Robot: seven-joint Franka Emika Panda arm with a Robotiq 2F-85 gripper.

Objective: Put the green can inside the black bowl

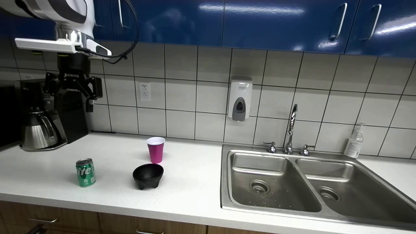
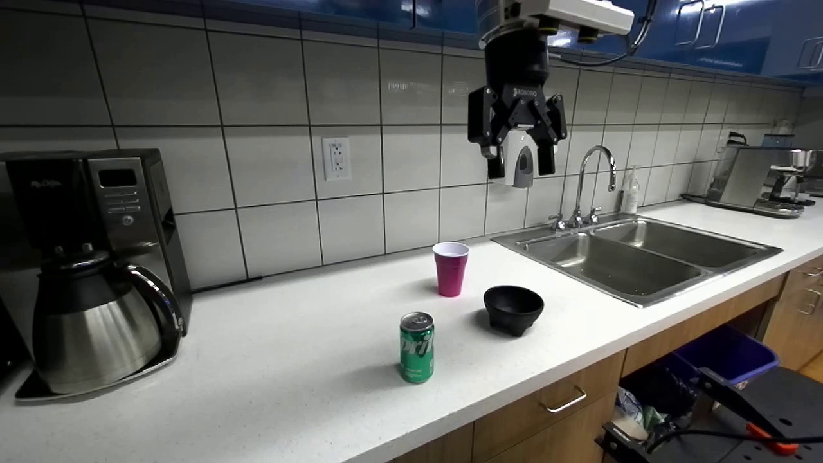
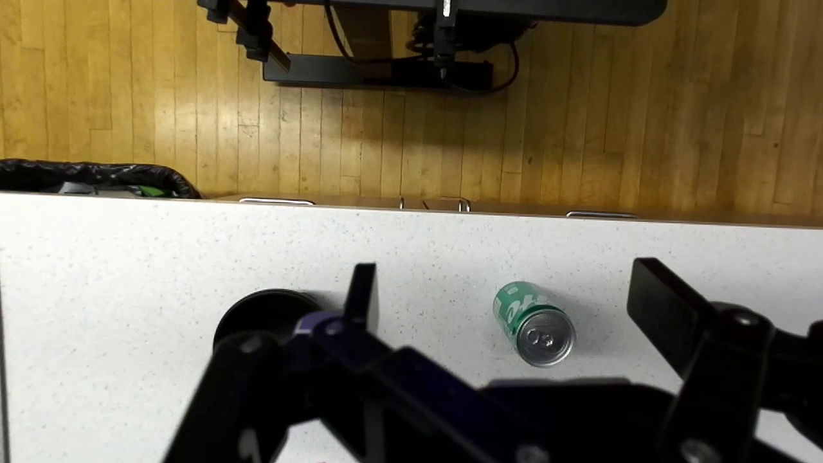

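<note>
Table (image 1: 195,191): we find it white and speckled, running along a tiled wall (image 1: 182,92).
Blue wall cabinets (image 1: 169,22): we note glossy fronts, hung above the tiled wall.
Steel sink (image 1: 225,195): two basins side by side, set into the table.
Coffee maker (image 2: 125,186): standing at the tiled wall, steel carafe (image 2: 96,331) on its base.
Gripper (image 2: 521,168): we see it hanging above the table, fingers (image 2: 546,159) pointing down and spread well apart.
Wall dispenser (image 1: 240,92): white, fixed to the tiled wall.
Black footed bowl (image 1: 148,179): upright on the table; in the wrist view we find it partly hidden by the gripper.
Magenta cup (image 2: 450,275): upright, pale inside, near the bowl on the side toward the tiled wall; we observe a gap between them.
Green Sprite can (image 2: 416,348): upright on the table, apart from the bowl; in the wrist view we see its silver top between the gripper's fingers, well below them.
</note>
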